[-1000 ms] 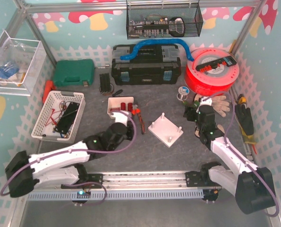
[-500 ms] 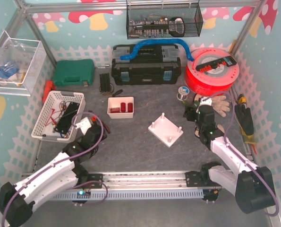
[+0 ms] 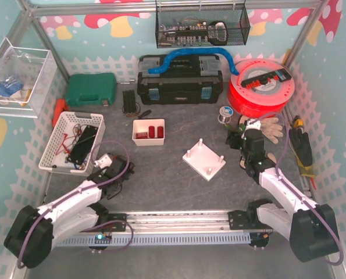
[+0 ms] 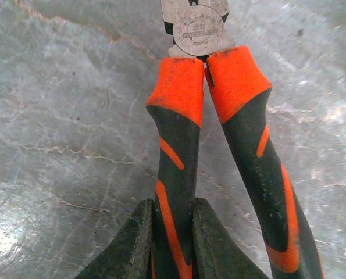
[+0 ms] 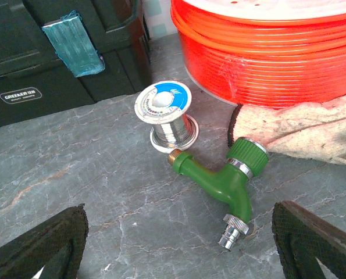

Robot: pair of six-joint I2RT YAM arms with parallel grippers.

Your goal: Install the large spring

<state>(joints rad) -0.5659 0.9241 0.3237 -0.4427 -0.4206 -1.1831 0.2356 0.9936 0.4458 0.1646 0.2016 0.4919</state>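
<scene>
A grey marbled tabletop (image 3: pixel 173 186) fills the enclosure. Teal walls (image 3: pixel 330 75) printed with white picket fence and mushrooms stand at nine, twelve and three o'clock, framed by aluminium posts (image 3: pixel 45 40). A black wire basket (image 3: pixel 202 26) hangs at twelve; a clear plastic bin (image 3: pixel 18 75) hangs at ten. The light is even, with soft glare on the stone-patterned surface.
</scene>
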